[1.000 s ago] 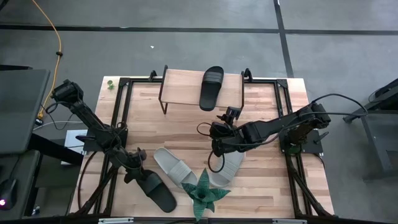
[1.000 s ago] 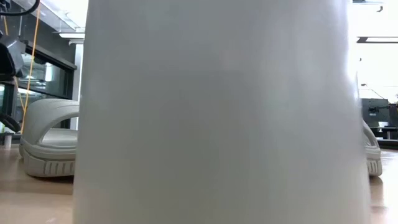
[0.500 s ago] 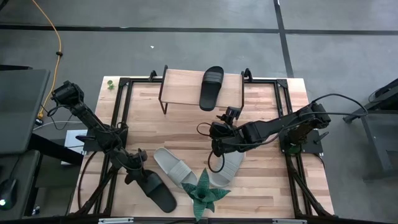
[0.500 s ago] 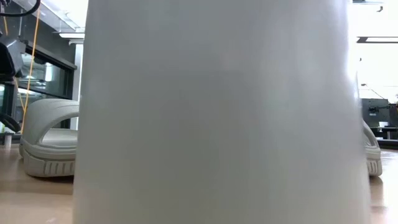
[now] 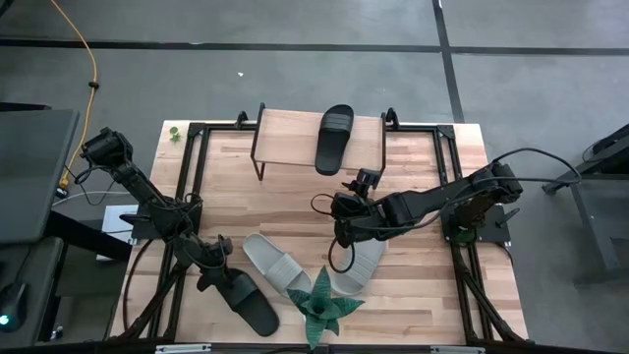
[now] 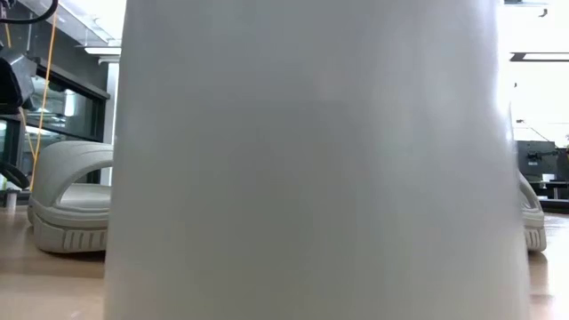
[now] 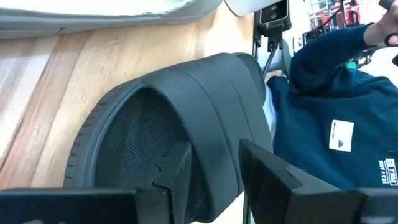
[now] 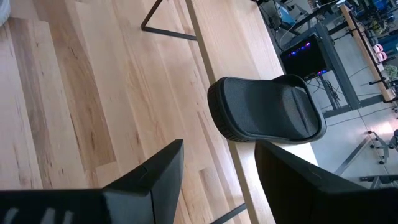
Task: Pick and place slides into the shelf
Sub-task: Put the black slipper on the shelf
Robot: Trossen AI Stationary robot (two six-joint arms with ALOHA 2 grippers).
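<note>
While the left gripper (image 5: 214, 267) sits part open at the strap of a black slide (image 5: 246, 301) near the table's (image 5: 423, 295) front left corner, two pale slides (image 5: 276, 264) lie mid-front; the right gripper (image 5: 344, 234) hovers open above them. Another black slide (image 5: 334, 138) overhangs the shelf (image 5: 290, 138) at the back edge.

The shelf (image 5: 295, 135) stands at the far edge of the tabletop (image 5: 285, 206); its plank is bare on the left, while a black slide (image 5: 334, 138) takes the right part and overhangs the front edge. Between shelf and the near clutter, a broad band of bare wood lies open. Nearer, two pale slides (image 5: 275, 263) lie side by side, with the green plant (image 5: 321, 307) just in front of them and a second black slide (image 5: 246, 300) to their left. The left gripper (image 5: 214, 270) sits at that slide's strap; the right gripper (image 5: 344, 236) hangs above the right pale slide. A dark metal frame (image 5: 187, 177) rims the tabletop's sides.
</note>
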